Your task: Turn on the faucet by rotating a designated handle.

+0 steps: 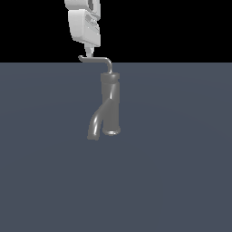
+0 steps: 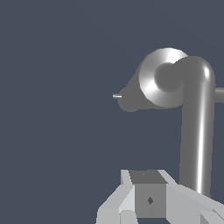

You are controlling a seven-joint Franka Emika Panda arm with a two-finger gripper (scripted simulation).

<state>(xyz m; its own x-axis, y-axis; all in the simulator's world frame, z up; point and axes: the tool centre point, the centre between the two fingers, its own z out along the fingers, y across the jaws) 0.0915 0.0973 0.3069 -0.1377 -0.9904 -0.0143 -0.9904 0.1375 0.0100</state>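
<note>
The faucet [image 1: 110,102] is a dark grey glossy upright cylinder on the floor, with a curved spout [image 1: 95,125] branching down toward the exterior view's left. The handle [image 1: 97,59], a thin grey L-shaped rod with a small upturned tip, rises from the faucet's top and runs to the exterior view's left. My white gripper [image 1: 89,54] hangs from above, fingers together, its tip at the rod near the upturned end. In the wrist view the handle [image 2: 197,131] runs beside my gripper [image 2: 147,177] from the faucet's top [image 2: 159,78]. Nothing is between the fingers.
The faucet stands on a plain blue-grey floor [image 1: 172,181]. A black background lies behind the gripper. No other objects show.
</note>
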